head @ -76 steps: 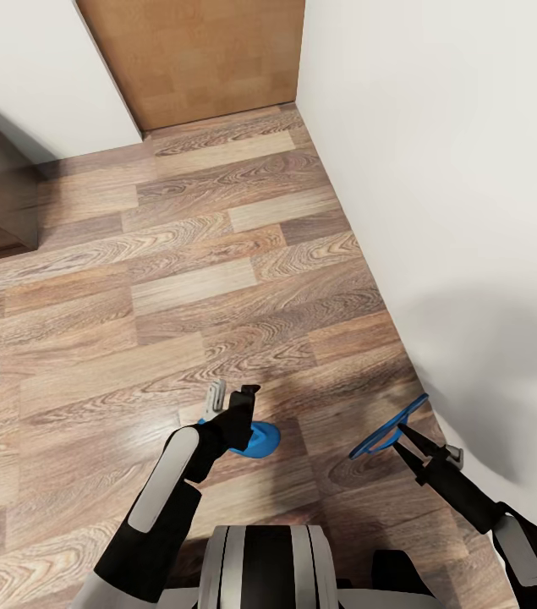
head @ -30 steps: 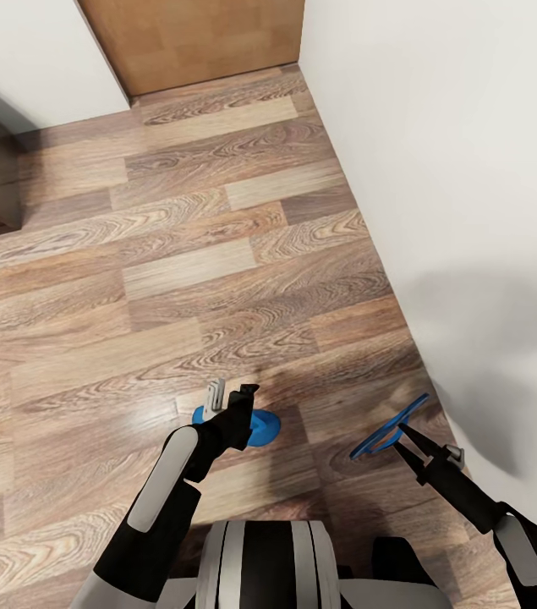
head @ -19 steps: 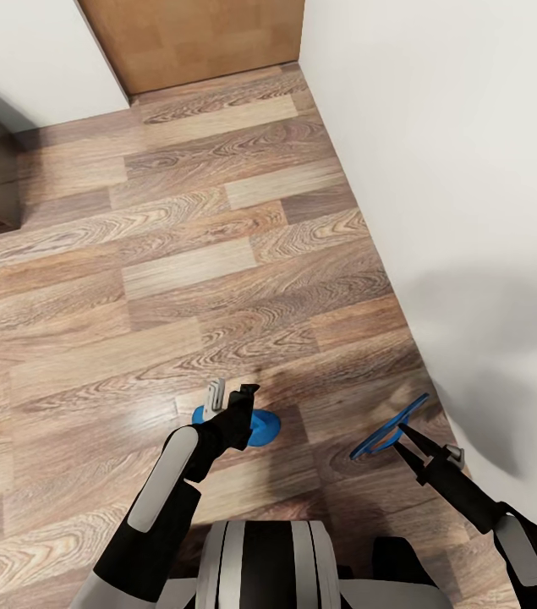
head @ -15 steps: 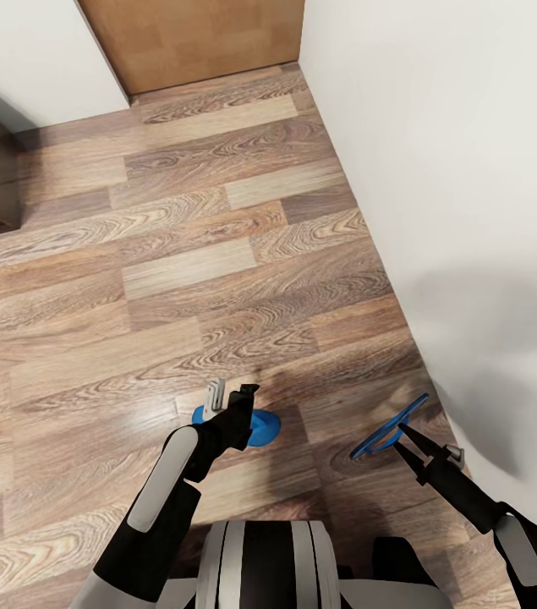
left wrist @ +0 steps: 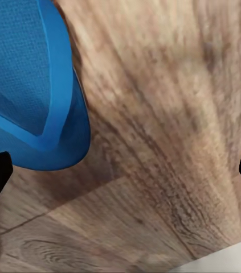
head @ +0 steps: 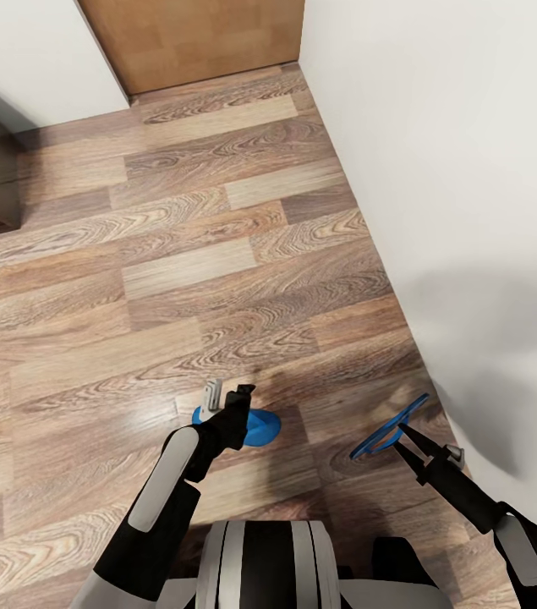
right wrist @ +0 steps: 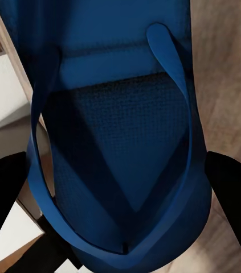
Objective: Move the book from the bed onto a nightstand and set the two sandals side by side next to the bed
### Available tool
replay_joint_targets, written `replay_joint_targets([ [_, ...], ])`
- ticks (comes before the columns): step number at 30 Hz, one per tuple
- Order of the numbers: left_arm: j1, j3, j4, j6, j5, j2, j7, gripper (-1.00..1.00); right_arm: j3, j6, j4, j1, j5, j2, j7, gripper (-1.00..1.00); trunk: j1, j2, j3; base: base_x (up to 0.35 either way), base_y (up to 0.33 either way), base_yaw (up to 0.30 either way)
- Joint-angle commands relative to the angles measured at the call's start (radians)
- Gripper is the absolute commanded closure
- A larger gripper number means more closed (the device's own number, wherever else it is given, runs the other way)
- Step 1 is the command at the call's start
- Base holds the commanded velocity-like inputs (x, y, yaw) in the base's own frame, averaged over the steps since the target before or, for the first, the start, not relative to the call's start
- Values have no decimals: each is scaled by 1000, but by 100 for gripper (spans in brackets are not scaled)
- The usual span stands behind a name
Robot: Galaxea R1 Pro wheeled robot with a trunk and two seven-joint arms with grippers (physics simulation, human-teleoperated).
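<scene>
Wood-plank floor (head: 175, 279) meets a white wall (head: 454, 169) and brown door (head: 192, 42) at 12 o'clock; the left gripper (head: 227, 396), jaws wide, hangs over one sandal (head: 255, 427), while the right gripper (head: 403, 436) apparently holds the other sandal (head: 386, 430) aloft.

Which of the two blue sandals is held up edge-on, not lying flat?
The sandal at the right gripper, tilted on edge near the wall; the other sandal lies flat under the left gripper.

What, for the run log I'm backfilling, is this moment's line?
left gripper open over floor sandal | right gripper shut on tilted sandal
</scene>
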Motion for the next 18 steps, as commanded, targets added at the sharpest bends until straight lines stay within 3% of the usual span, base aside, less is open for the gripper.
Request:
replay_joint_targets([
  [1,0,1,-1,1,0,0,4,-100,-1,6,0,0,-2,0,1,100,0,0,0,0,0,0],
  [3,0,2,0,-8,-5,0,4,-100,-1,5,0,0,-2,0,1,100,0,0,0,0,0,0],
  [6,0,4,31,-59,-77,10,0,-100,0,4,1,0,-2,2,1,100,0,0,0,0,0,0],
  [9,0,5,38,-84,-106,12,-1,-100,1,1,3,0,-2,3,1,100,0,0,0,0,0,0],
  [18,-37,5,130,-115,-124,10,-5,-100,2,-2,3,0,-1,15,0,100,0,0,0,0,0,0],
])
